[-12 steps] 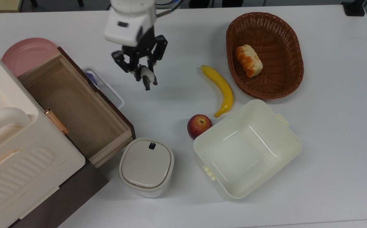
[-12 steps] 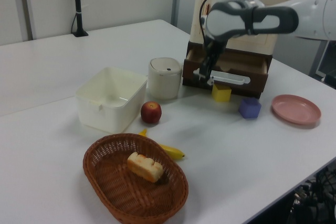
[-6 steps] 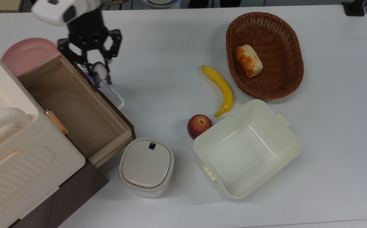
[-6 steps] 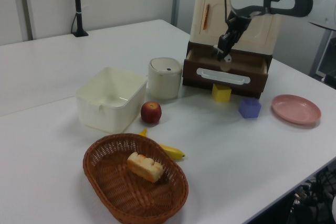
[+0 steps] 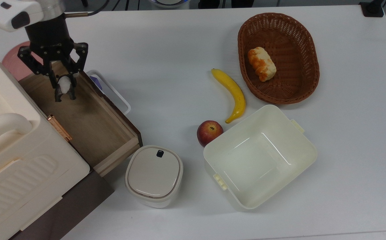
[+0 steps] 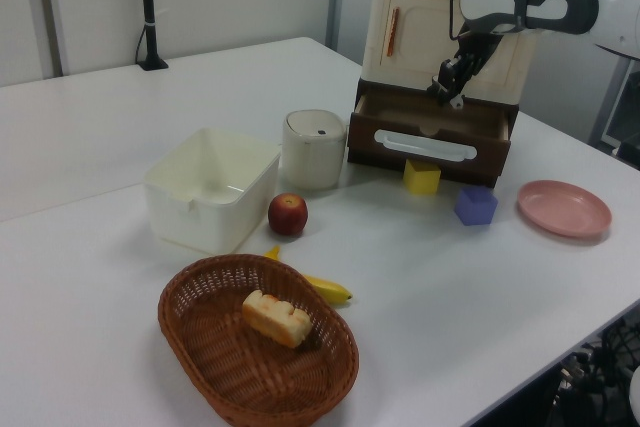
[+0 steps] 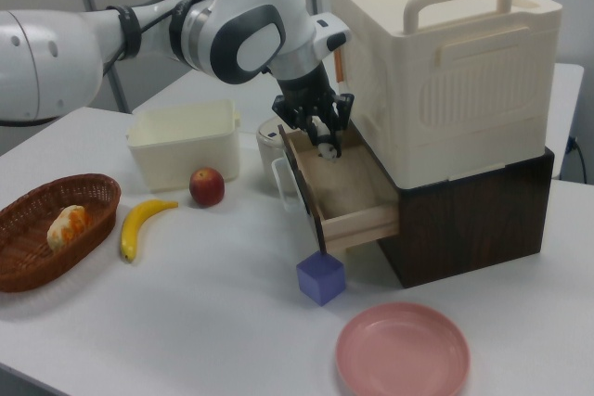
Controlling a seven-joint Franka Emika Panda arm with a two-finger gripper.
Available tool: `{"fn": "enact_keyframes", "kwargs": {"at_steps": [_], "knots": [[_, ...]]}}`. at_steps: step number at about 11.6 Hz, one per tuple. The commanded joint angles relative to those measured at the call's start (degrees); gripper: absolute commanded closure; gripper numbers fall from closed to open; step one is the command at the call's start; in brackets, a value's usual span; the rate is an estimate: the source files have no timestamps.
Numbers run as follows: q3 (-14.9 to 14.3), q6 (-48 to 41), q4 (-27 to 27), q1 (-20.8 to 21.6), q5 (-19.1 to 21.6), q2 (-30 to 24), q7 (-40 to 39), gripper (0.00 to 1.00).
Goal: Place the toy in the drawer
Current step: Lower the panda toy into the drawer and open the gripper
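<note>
In the last second the arm swung across the surface from open ground between the banana and the drawer, past the drawer's dark front panel, and stopped over the open drawer. The hand was clenched on the toy, fingers pointing down, the little black-and-white figure pinched between them. In the right view the hand hung over the drawer's back end, close to the cream cabinet above it. The toy was over the wooden floor of the drawer, apparently not yet resting on it. To my eye the carrying part was as good as done; what remained was a short lowering and letting go.
</note>
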Motion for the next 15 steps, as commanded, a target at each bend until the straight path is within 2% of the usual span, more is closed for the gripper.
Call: {"fn": "enact_keyframes", "kwargs": {"at_steps": [1,2,3,4,6,9,11,12,14,15], "knots": [[-0.3,0.6,0.7,0.4,0.3,1.3,0.3,1.00],[-0.3,0.6,0.4,0.4,-0.5,1.4,0.2,1.00],[-0.3,0.6,-0.1,0.5,-1.0,1.7,0.3,0.93],[-0.2,0.6,-0.2,0.5,-1.1,1.7,0.4,0.80],[-0.1,0.5,-0.8,0.5,-1.1,1.7,0.3,0.64],[0.1,0.5,-1.1,0.6,-1.8,1.7,0.3,0.63],[0.2,0.5,-1.1,0.6,-1.8,1.7,0.2,0.59],[0.2,0.5,-1.2,0.6,-1.8,1.8,0.2,0.48],[0.3,0.5,-1.7,0.6,-3.0,1.8,0.2,0.33],[0.3,0.5,-1.7,0.6,-3.1,1.8,0.2,0.30]]}}
